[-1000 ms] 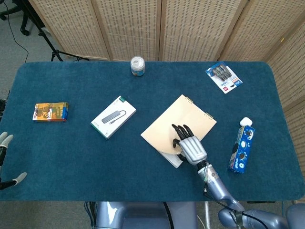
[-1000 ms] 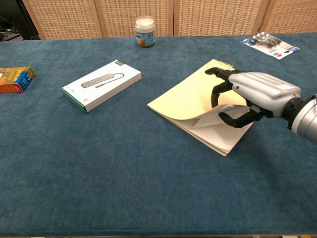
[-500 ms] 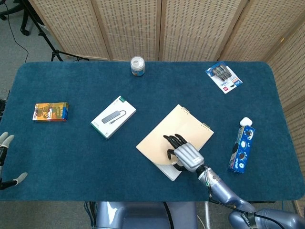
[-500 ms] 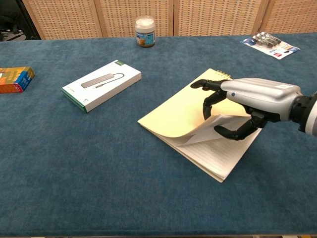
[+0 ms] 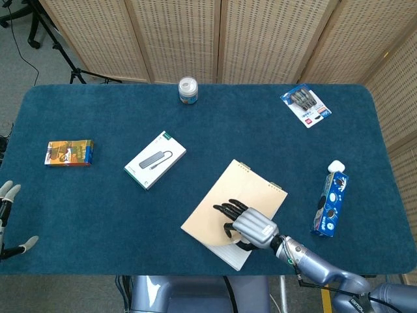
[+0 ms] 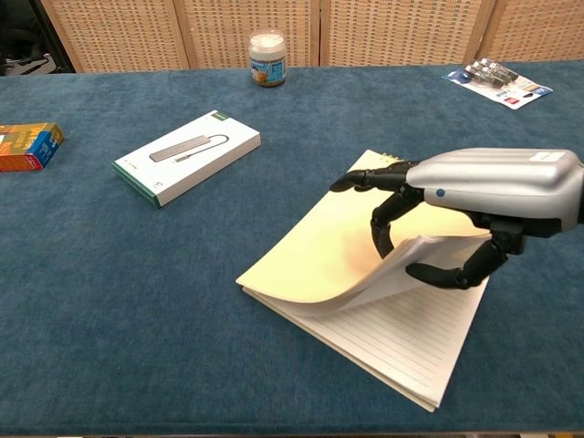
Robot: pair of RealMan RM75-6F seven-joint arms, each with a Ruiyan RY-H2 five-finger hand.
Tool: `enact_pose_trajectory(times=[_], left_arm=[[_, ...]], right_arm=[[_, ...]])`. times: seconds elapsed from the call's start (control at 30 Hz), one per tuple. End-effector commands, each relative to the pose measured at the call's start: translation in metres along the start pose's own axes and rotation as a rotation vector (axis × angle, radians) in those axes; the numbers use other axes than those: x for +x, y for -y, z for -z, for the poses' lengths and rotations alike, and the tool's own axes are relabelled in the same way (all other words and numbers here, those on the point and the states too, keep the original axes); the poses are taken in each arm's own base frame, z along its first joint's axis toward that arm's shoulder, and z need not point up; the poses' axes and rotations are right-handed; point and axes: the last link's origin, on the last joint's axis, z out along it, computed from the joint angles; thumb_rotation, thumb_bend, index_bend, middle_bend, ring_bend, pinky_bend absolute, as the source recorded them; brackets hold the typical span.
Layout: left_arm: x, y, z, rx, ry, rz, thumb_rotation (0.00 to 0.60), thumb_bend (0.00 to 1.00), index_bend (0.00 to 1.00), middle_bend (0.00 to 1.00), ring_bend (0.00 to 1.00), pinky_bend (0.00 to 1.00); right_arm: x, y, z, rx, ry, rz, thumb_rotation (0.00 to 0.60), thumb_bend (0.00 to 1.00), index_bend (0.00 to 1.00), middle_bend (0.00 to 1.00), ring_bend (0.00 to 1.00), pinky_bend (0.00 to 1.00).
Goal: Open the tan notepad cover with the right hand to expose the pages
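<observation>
Dragged nearer the robot, the tan notepad (image 6: 342,265) is lying under the right hand (image 6: 474,205), which is pinching its cover (image 6: 324,251), corner lifting; next, I'd say, peeling it fully back.

Head cam is looking steeply down from above; chest cam is sitting low, close, both sharing the right hand (image 5: 253,226) (image 6: 484,196).
</observation>
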Motion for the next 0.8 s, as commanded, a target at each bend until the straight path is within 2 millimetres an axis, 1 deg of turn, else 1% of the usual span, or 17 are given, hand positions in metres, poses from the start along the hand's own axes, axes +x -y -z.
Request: enact_pose_trajectory(times=[0.03, 0.2, 0.53, 0.8], left_arm=[[0.0, 0.0, 0.0, 0.0, 0.001, 0.0, 0.6, 0.05, 0.0, 0.0, 0.0, 0.0], [-0.001, -0.001, 0.0, -0.001, 0.001, -0.001, 0.6, 0.05, 0.0, 0.0, 0.0, 0.0], [-0.001, -0.001, -0.001, 0.0, 0.002, -0.003, 0.6, 0.05, 0.0, 0.0, 0.0, 0.0], [-0.002, -0.001, 0.0, 0.002, 0.001, -0.005, 0.6, 0.05, 0.0, 0.0, 0.0, 0.0]], right_arm=[[-0.001, 0.006, 0.005, 0.029, 0.025, 0.006, 0.6, 0.54, 0.8, 0.0, 0.0, 0.0], [0.0, 0.008, 0.008, 0.055, 0.03, 0.025, 0.6, 0.54, 0.81, 0.0, 0.0, 0.0], [-0.006, 0.016, 0.027, 0.112, 0.118, 0.115, 0.6, 0.54, 0.81, 0.0, 0.0, 0.0], [-0.006, 0.023, 0.033, 0.14, 0.137, 0.127, 0.6, 0.54, 0.81, 0.0, 0.0, 0.0]])
